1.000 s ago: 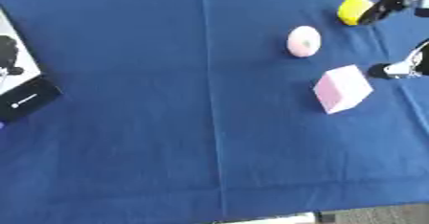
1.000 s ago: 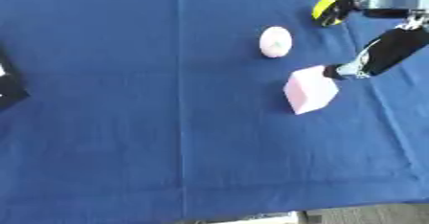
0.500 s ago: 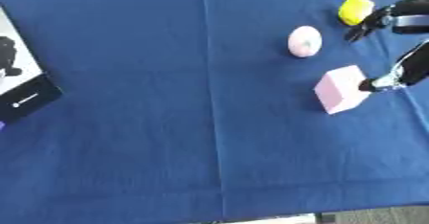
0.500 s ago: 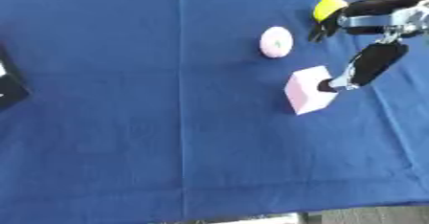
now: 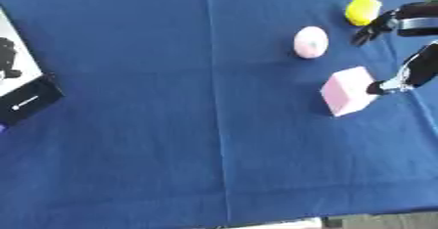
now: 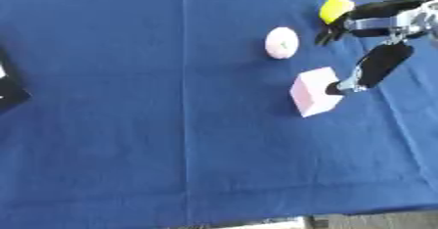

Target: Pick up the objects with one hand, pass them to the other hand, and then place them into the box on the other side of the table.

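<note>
Blue cloth (image 5: 171, 125) covers the whole table. Box (image 5: 21, 88) sits at the far left edge, well apart from everything else. Right hand (image 6: 368, 44) is in from the right, fingers spread and holding nothing: thumb tip touching the pink block (image 6: 314, 92) on its right side, fingers reaching up between the pink egg (image 6: 281, 42) and the yellow piece (image 6: 336, 7). I see no left hand. My worry: the thumb shoves the block sideways before the fingers close, or the fingers knock the egg, which looks ready to roll.
</note>
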Available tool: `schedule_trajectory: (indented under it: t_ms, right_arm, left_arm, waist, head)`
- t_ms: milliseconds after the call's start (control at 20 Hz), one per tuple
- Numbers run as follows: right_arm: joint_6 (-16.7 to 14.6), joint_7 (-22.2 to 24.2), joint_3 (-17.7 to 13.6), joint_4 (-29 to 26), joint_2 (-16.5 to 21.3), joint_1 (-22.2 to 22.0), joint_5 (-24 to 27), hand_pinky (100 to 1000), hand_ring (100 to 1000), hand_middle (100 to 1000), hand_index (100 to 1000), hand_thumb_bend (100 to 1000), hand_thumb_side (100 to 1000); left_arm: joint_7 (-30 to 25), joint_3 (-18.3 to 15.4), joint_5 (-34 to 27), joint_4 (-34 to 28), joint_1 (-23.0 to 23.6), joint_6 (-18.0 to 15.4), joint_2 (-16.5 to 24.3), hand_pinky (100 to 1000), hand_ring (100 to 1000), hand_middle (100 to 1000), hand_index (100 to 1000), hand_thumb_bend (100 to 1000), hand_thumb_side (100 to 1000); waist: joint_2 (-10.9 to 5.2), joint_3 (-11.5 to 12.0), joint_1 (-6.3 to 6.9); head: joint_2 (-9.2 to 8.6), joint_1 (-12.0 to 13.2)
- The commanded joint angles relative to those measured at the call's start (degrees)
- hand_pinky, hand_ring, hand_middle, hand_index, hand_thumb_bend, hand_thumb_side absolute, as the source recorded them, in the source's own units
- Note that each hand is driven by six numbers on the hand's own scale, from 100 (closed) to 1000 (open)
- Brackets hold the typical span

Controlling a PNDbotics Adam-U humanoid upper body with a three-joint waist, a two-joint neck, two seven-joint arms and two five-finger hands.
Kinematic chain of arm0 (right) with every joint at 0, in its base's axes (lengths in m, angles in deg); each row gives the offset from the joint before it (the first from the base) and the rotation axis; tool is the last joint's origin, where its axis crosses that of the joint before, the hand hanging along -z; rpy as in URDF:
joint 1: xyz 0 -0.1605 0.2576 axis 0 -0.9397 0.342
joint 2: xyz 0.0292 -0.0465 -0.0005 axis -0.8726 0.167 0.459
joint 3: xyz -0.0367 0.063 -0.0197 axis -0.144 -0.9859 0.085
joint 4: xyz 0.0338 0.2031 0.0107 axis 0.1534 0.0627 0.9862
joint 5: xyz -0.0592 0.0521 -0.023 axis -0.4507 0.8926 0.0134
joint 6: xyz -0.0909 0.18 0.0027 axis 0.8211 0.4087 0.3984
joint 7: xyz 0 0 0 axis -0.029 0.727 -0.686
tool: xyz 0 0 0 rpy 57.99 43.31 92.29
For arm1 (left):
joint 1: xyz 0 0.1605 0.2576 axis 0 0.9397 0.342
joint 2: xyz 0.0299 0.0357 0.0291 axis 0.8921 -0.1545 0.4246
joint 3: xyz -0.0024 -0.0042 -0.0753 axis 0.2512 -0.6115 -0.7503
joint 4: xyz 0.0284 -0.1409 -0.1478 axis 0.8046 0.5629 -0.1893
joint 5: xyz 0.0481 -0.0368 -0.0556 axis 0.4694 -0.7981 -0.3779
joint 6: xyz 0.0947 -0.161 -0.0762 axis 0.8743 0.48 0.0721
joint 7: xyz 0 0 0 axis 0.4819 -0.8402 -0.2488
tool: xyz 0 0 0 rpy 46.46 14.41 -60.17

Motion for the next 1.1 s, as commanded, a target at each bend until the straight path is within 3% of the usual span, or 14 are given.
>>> schedule_trajectory:
  t_ms: [50,600,1100]
  right_arm:
    - [-0.8,0.5,0.2,0.9,0.7,1.3,-0.9,959,927,853,930,493,359]
    - [-5.5,0.7,1.5,6.8,-1.3,2.8,-2.1,959,928,856,932,499,358]
    - [-7.8,0.8,3.2,10.6,-3.0,3.9,-4.2,959,929,860,932,508,348]
  left_arm:
    - [-0.2,-0.1,0.1,-0.8,-0.5,0.0,1.4,719,816,731,759,439,555]
    - [-0.2,0.0,0.1,-0.8,-0.5,0.0,1.3,719,816,731,759,436,557]
    - [-0.3,0.1,0.0,-0.8,-0.5,0.0,1.2,720,817,732,759,434,558]
  waist:
    - [-1.19,0.0,0.34]
    - [-1.04,0.0,0.47]
    - [-0.88,0.1,0.60]
  head:
    - [-0.01,-0.2]
    - [0.04,-0.3]
    - [0.15,-0.4]
